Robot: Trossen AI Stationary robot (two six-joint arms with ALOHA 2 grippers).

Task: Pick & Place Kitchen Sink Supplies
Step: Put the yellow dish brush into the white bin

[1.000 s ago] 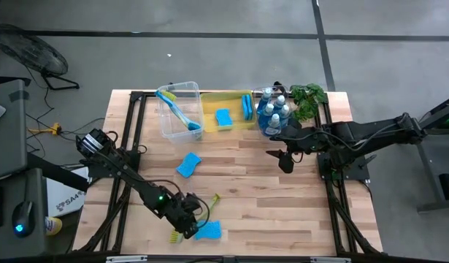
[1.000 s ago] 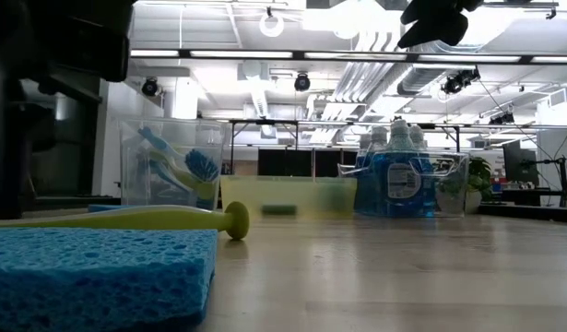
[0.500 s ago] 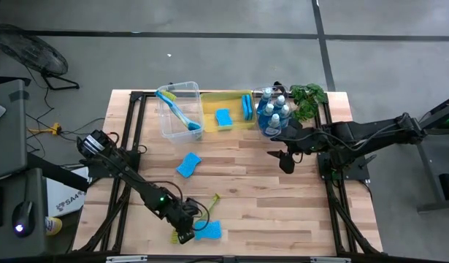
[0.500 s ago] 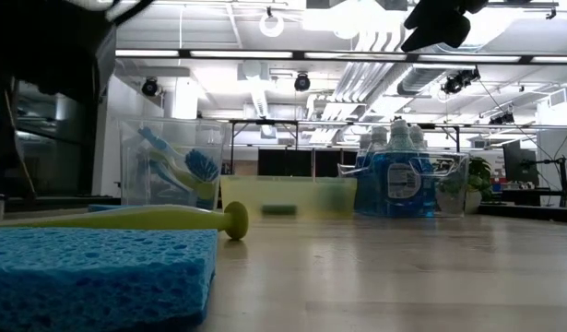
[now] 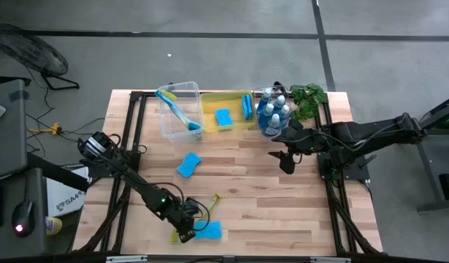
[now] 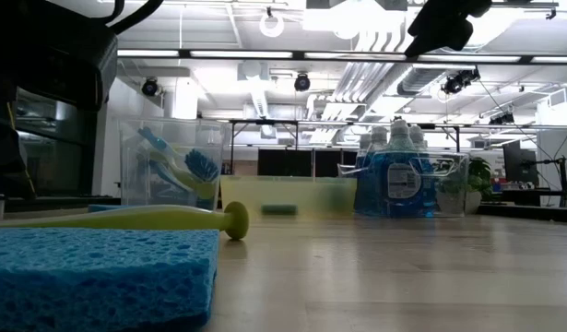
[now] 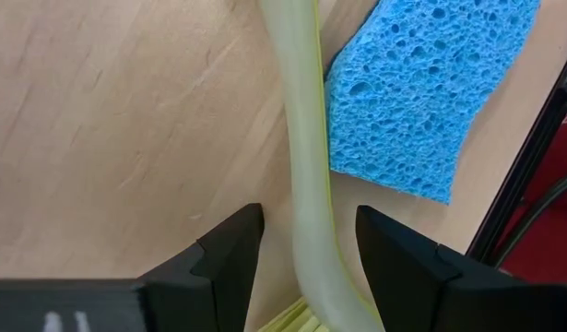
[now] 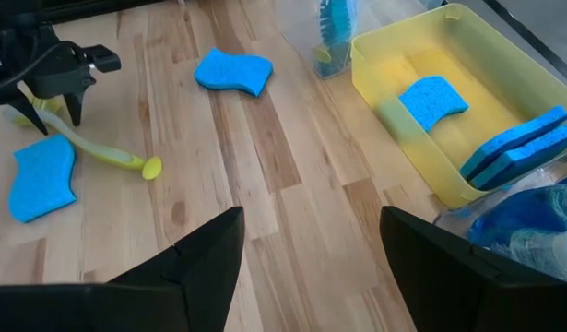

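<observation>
The yellow-green long-handled dish brush (image 7: 306, 175) lies on the wooden table (image 5: 282, 212) between the spread fingers of my left gripper (image 7: 306, 249), untouched, a flat blue sponge (image 7: 421, 88) just beside it. The clear plastic bin (image 5: 179, 109) holds a blue brush (image 5: 179, 109); the yellow bin (image 8: 449, 120) holds blue sponges (image 8: 433, 100). Blue soap bottles (image 6: 394, 180) carry unreadable labels. My right gripper (image 5: 285, 162) hovers open nearby.
</observation>
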